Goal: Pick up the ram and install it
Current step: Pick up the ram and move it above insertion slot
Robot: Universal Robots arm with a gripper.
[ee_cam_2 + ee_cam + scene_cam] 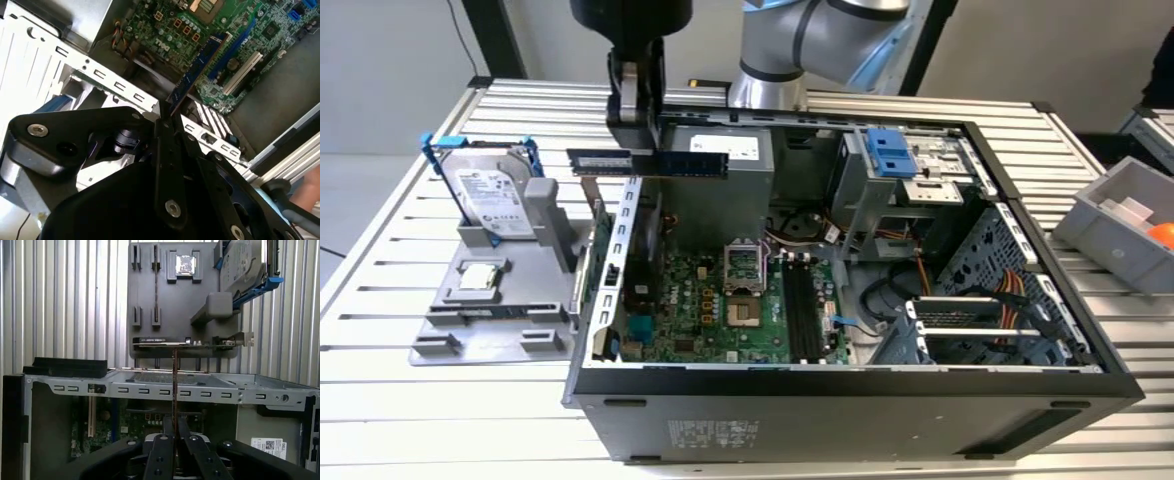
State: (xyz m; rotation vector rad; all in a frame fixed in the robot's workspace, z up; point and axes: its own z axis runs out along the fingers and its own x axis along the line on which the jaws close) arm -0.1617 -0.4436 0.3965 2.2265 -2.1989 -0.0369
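Observation:
The ram [647, 163] is a thin dark stick with black chips. It hangs level in the air over the back corner of the open computer case [854, 392], on the exterior view's left. My gripper [636, 148] comes down from above and is shut on its middle. In the second wrist view the ram [196, 75] runs edge-on out of the gripper [165, 119] above the green motherboard [220, 30]. In the first wrist view the ram [174, 385] is a thin line rising from the gripper [174, 426]. The dark memory slots [803, 305] lie on the motherboard inside the case.
A grey fixture plate [460, 330] lies at the exterior view's left of the case. It carries a silver hard drive [494, 195] in a blue frame and a small square CPU chip [482, 275]. A grey bin [1107, 225] sits at the exterior view's right. The table is ribbed metal.

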